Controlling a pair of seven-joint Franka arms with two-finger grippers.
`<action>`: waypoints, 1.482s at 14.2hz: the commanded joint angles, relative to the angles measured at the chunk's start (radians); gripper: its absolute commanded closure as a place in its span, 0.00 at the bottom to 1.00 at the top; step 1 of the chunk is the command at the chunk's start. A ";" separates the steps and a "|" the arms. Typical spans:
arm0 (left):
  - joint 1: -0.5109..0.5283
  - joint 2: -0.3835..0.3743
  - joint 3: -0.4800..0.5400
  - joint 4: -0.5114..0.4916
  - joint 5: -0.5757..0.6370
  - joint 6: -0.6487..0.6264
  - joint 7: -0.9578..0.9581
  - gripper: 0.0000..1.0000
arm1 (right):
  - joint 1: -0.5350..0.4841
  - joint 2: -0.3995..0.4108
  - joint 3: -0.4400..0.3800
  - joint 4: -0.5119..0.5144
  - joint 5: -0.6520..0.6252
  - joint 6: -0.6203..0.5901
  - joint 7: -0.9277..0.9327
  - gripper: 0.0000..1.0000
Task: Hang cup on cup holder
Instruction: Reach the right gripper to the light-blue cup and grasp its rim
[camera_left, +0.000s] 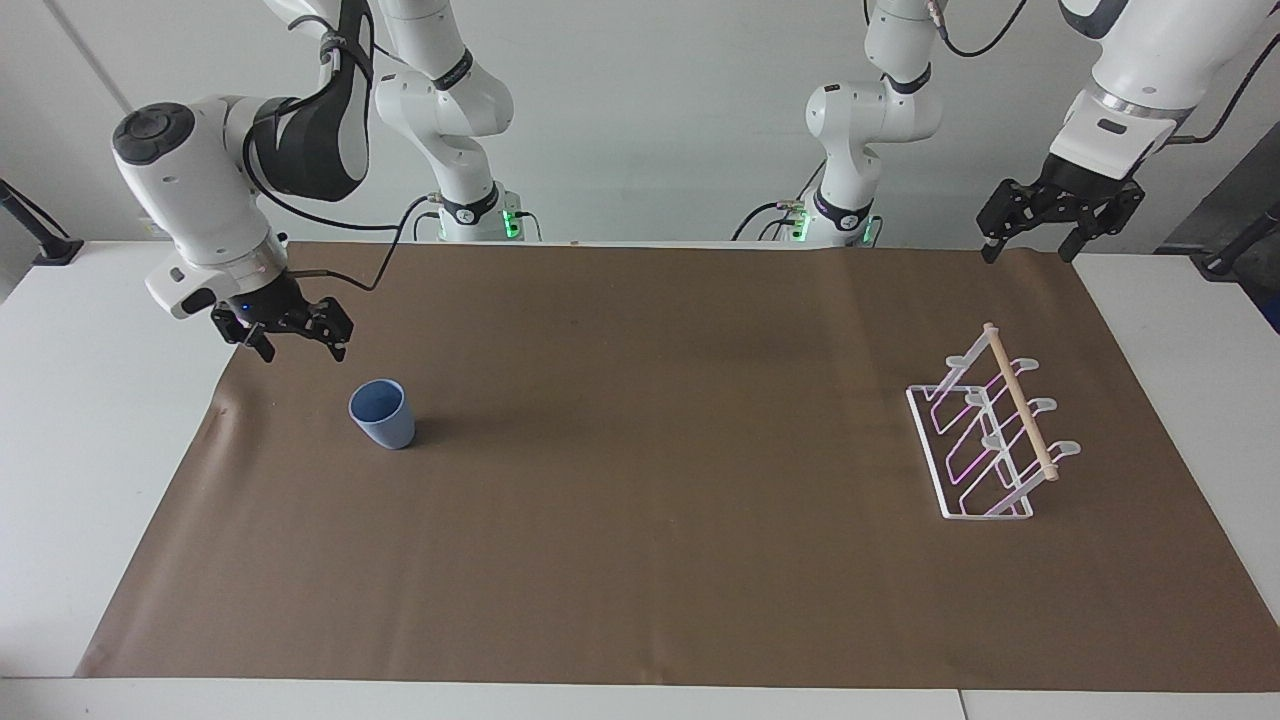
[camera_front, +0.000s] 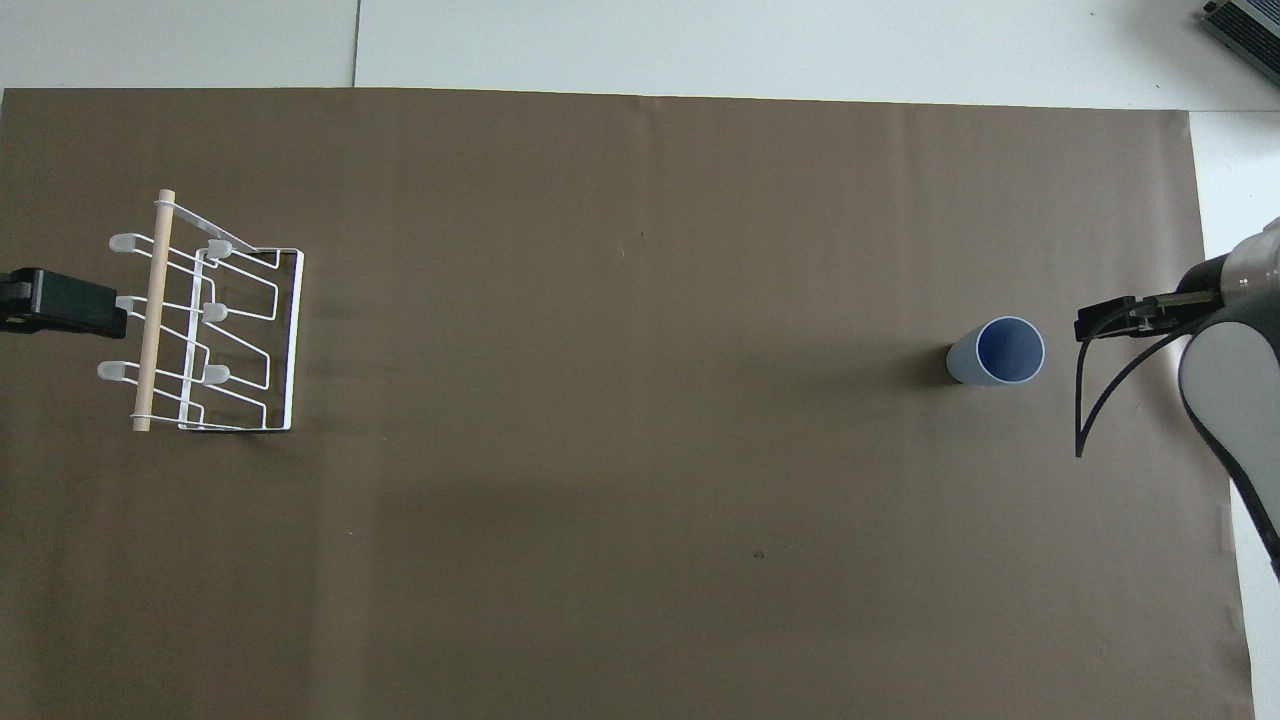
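The cup (camera_left: 381, 414), a small light blue tumbler, stands upright with its mouth up on the brown mat toward the right arm's end; it also shows in the overhead view (camera_front: 997, 352). My right gripper (camera_left: 303, 350) hangs open over the mat just beside the cup, apart from it, and holds nothing; in the overhead view (camera_front: 1105, 322) it is seen edge-on. The cup holder (camera_left: 990, 430), a white wire rack with a wooden dowel on top, stands toward the left arm's end (camera_front: 200, 320). My left gripper (camera_left: 1027, 255) (camera_front: 70, 305) waits open and empty above the mat's edge by the rack.
A brown mat (camera_left: 650, 560) covers most of the white table (camera_left: 90, 420). A black cable (camera_front: 1085, 400) hangs in a loop from the right wrist. Between the cup and the rack there is only bare mat.
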 joint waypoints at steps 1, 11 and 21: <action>0.003 -0.022 0.002 -0.024 -0.008 -0.007 0.005 0.00 | -0.017 -0.001 0.006 -0.072 0.019 0.076 -0.043 0.00; 0.003 -0.022 0.002 -0.024 -0.008 -0.007 0.005 0.00 | -0.001 0.041 0.009 -0.205 0.021 0.301 -0.025 0.00; 0.003 -0.022 0.002 -0.024 -0.008 -0.007 0.005 0.00 | -0.009 0.065 0.009 -0.204 0.102 0.331 -0.091 0.15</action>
